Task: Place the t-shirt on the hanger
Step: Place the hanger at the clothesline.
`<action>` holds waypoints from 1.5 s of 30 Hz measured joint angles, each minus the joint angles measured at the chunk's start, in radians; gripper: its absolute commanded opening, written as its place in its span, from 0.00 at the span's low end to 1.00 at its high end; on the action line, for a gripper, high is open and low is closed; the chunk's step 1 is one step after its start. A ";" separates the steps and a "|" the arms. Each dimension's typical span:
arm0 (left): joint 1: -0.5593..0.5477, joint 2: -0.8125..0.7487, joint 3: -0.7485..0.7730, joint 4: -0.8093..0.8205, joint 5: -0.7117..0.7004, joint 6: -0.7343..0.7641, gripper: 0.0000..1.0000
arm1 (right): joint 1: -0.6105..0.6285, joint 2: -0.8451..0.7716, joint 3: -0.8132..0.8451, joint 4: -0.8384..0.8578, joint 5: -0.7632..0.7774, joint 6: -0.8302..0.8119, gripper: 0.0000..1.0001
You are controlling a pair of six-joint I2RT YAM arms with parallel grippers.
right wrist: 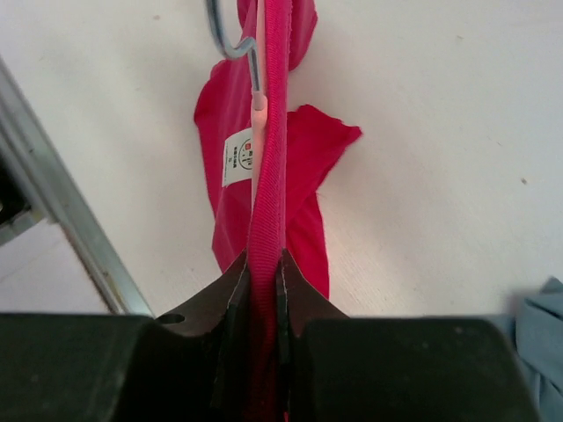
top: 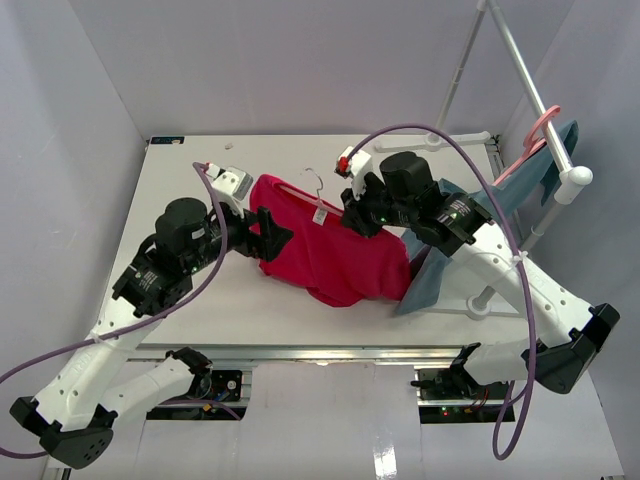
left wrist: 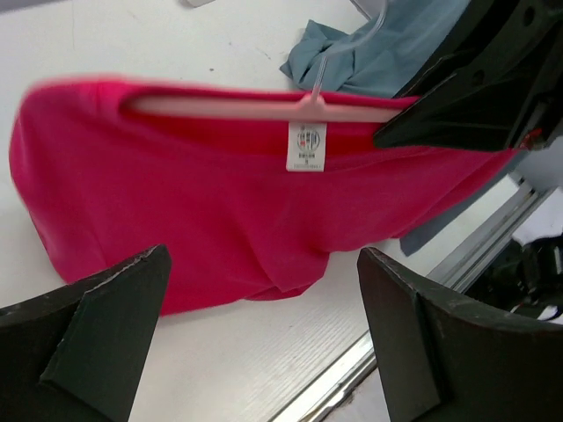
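Observation:
The crimson t-shirt (top: 340,258) is held up above the white table between the arms, its neck turned toward the far side. The pale-pink hanger (left wrist: 255,107) sits inside the neck opening, with its wire hook (top: 315,186) sticking out above the white label (left wrist: 307,146). My right gripper (right wrist: 262,259) is shut on the ribbed collar of the t-shirt (right wrist: 268,132), just beside the hanger's neck (right wrist: 258,110). My left gripper (left wrist: 264,255) stands wide open over the shirt's left part, with nothing between its fingers (left wrist: 106,316). In the top view it (top: 272,236) is at the shirt's left edge.
A blue-grey garment (top: 428,272) lies on the table under the right arm. Another hangs on a pink hanger (top: 540,130) from the silver rack pole (top: 525,75) at the far right. The table's metal front rail (left wrist: 413,299) runs well to the near side of the left gripper.

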 measured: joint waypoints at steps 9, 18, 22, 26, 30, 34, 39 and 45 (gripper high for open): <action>0.000 -0.032 -0.263 0.193 -0.144 -0.228 0.98 | 0.091 0.021 0.000 0.093 0.452 0.226 0.08; -0.001 0.007 -0.429 0.323 -0.142 -0.310 0.98 | 0.100 0.019 -0.004 0.144 0.850 0.435 0.08; -0.001 0.015 -0.438 0.351 -0.143 -0.322 0.98 | 0.100 0.015 -0.008 0.144 0.964 0.508 0.08; -0.001 -0.032 -0.493 0.390 -0.143 -0.333 0.98 | 0.100 0.014 -0.011 0.145 1.068 0.559 0.08; -0.012 -0.044 -0.586 0.479 -0.126 -0.350 0.98 | 0.100 0.017 -0.016 0.143 1.159 0.587 0.08; -0.039 0.041 -0.649 0.535 -0.102 -0.356 0.98 | 0.100 0.032 -0.012 0.143 1.252 0.600 0.08; -0.067 0.148 -0.658 0.561 -0.095 -0.338 0.98 | 0.099 0.060 0.013 0.144 1.346 0.606 0.08; -0.097 0.118 -0.696 0.627 -0.103 -0.300 0.98 | 0.080 0.067 0.021 0.144 1.415 0.638 0.08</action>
